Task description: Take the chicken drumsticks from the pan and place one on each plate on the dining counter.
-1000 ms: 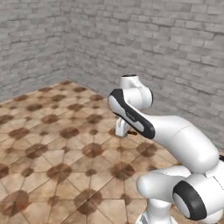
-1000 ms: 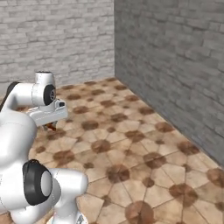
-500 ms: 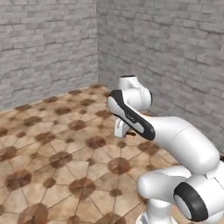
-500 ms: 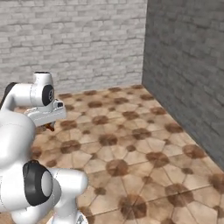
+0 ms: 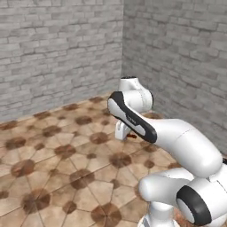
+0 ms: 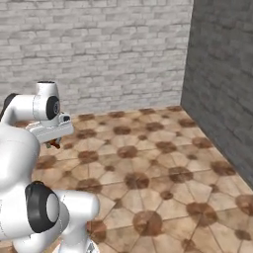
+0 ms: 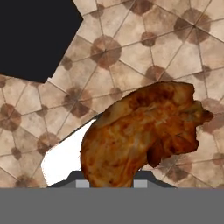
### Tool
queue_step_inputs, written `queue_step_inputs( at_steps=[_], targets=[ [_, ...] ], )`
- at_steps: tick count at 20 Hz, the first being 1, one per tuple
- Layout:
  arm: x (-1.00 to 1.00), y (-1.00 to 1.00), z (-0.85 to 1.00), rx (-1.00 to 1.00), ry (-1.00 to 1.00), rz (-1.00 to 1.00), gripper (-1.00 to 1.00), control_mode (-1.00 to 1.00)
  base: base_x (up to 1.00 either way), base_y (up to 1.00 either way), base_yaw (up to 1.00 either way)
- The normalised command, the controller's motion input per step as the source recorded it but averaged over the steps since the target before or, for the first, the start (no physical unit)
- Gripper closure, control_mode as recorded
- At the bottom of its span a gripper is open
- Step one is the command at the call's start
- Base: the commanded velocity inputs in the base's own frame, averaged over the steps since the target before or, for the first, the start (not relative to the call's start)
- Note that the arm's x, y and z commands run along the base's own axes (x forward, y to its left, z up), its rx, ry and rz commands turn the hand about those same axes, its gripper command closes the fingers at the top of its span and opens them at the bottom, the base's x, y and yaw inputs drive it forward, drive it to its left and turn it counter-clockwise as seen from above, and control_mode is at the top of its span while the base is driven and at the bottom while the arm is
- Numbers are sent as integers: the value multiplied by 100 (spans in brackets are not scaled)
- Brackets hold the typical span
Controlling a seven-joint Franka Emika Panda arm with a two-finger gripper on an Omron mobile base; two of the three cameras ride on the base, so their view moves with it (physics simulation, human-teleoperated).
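One chicken drumstick (image 7: 140, 131), orange-brown and glossy, looms large in the hand view with its thick end toward the camera. My gripper (image 5: 124, 133) is shut on it and holds it above the tiled floor. A small red-brown bit of the drumstick (image 5: 131, 136) pokes out beside the hand in the left base view. In the right base view the gripper (image 6: 53, 142) hangs under the white wrist with the same drumstick (image 6: 55, 145) in it. The pan, the plates and the dining counter are out of view.
Two grey brick walls meet in a corner (image 5: 123, 53) ahead of the base; the same corner (image 6: 190, 54) stands at the right in the right base view. Brown patterned floor tiles (image 6: 148, 168) stretch in front. A black patch (image 7: 35, 35) covers the hand view's upper left.
The whole picture has shifted: the wall corner slides right in both base views, so the base is turning. The arm keeps its pose and its hold on the drumstick.
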Motion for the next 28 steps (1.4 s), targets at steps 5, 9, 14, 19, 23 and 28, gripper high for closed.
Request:
queue_step_inputs(
  at_steps=[5,9,14,19,23,28],
  targets=[
    [0,0,0,0,0,0,100,100,100,17,19],
    [0,0,0,0,0,0,100,100,100,22,21],
    [0,0,0,0,0,0,100,100,100,19,26],
    [0,0,0,0,0,0,100,100,100,19,26],
    [0,0,0,0,0,0,100,100,100,17,31],
    [0,0,0,0,0,0,100,100,96,5,50]
  ],
)
